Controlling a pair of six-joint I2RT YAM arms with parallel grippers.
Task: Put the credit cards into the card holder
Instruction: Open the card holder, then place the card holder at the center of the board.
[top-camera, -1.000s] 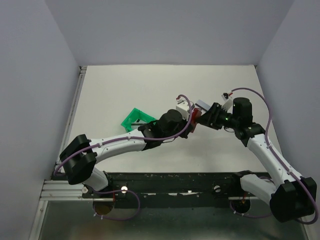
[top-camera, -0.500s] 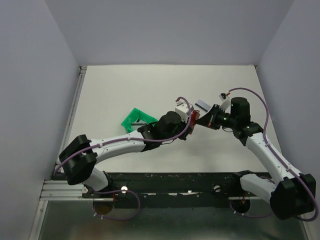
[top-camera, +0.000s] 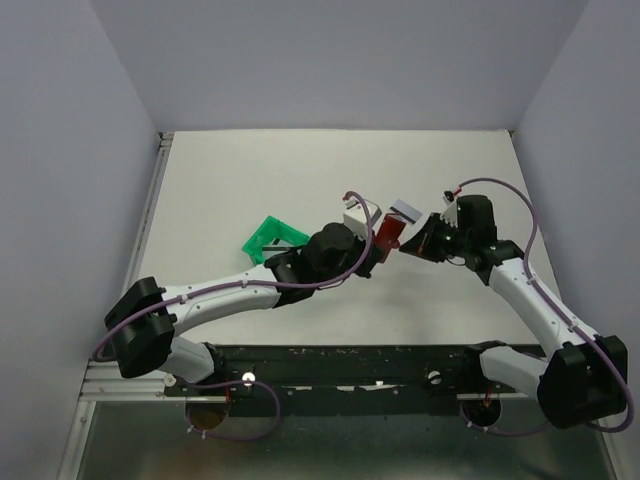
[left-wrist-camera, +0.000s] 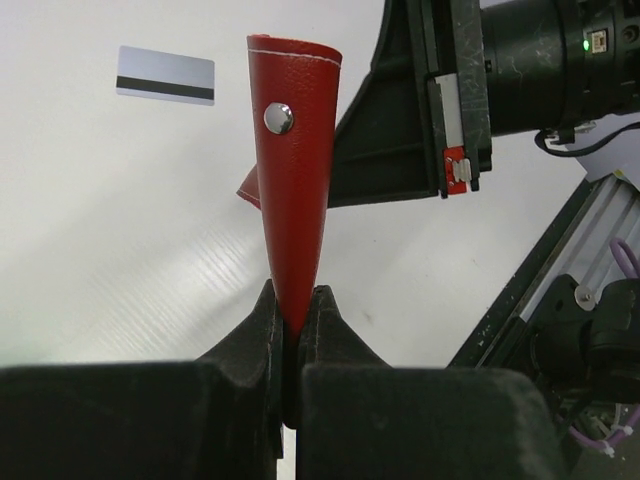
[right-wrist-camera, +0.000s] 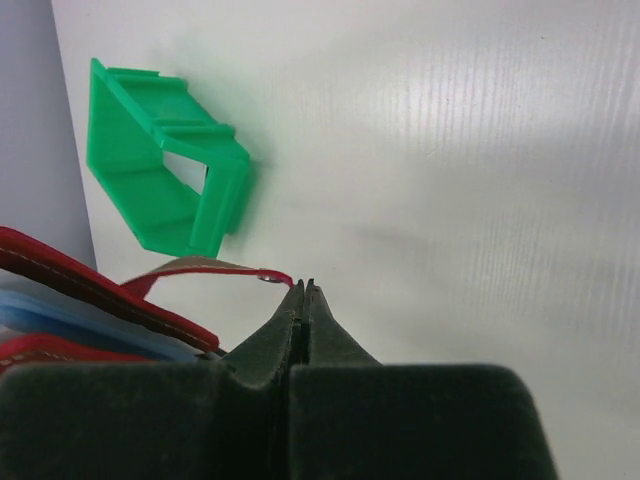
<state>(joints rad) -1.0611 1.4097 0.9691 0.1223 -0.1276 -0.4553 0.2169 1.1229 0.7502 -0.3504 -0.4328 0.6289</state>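
The left gripper clamped the card holder upright, one credit card lying beyond it, while the right gripper stood closed at the flap tip, where so shallow a pinch could slip free.

White tabletop; plain pale-grey walls on three sides; black rail along near edge.

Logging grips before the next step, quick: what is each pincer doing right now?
Left pincer: closed on the card holder.
Right pincer: closed; whether it grips the card holder cannot be told.
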